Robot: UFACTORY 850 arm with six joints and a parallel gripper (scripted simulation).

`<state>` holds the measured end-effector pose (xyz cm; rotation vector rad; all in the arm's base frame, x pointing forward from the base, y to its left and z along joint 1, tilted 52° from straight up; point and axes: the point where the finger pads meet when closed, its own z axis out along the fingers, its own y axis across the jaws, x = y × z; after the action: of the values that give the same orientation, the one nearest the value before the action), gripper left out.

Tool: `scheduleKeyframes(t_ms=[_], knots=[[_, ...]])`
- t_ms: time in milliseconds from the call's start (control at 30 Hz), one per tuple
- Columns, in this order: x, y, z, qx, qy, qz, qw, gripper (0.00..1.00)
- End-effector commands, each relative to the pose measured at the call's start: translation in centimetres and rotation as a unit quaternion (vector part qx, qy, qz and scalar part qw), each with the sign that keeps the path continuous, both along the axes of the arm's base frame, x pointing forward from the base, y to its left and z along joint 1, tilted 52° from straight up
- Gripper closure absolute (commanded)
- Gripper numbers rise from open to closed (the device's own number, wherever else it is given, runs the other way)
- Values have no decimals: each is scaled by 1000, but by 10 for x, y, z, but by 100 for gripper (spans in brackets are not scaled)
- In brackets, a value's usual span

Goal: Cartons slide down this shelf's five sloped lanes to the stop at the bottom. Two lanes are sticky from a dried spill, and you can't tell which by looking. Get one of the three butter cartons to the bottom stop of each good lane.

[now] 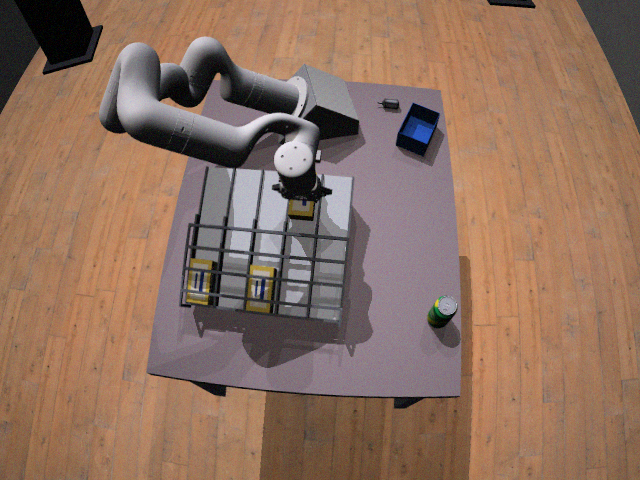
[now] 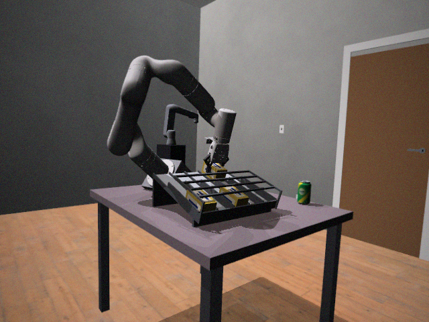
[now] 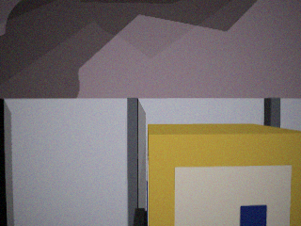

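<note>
My gripper (image 1: 301, 197) (image 2: 217, 162) is shut on a yellow butter carton (image 1: 300, 209) (image 2: 218, 171) (image 3: 216, 151) at the upper end of the second lane from the right, uphill of the crossbars. Whether this carton touches the lane surface I cannot tell. The sloped shelf (image 1: 338, 195) (image 2: 238, 215) (image 3: 71, 165) has dark dividers between its lanes. A second carton (image 1: 200, 281) (image 2: 208, 204) lies at the bottom stop of the far left lane. A third carton (image 1: 262, 290) (image 2: 239, 198) lies at the bottom stop of the middle lane. Spills are not visible.
Dark crossbars (image 1: 266, 230) span the lower part of the shelf, above the lanes. A green can (image 1: 442, 311) (image 2: 303, 192) stands right of the shelf. A blue bin (image 1: 417, 130) and a small dark object (image 1: 390, 103) are at the back right of the table (image 1: 403, 232) (image 2: 166, 215).
</note>
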<state>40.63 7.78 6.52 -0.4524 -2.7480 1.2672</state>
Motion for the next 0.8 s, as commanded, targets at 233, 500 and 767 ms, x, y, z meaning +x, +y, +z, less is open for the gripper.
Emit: scheduleKeyframes(t_ms=[233, 500, 767], knots=[[1, 1, 0, 0, -1, 0, 1000, 100], [0, -1, -2, 0, -1, 0, 1000, 100], [0, -1, -2, 0, -1, 0, 1000, 100]])
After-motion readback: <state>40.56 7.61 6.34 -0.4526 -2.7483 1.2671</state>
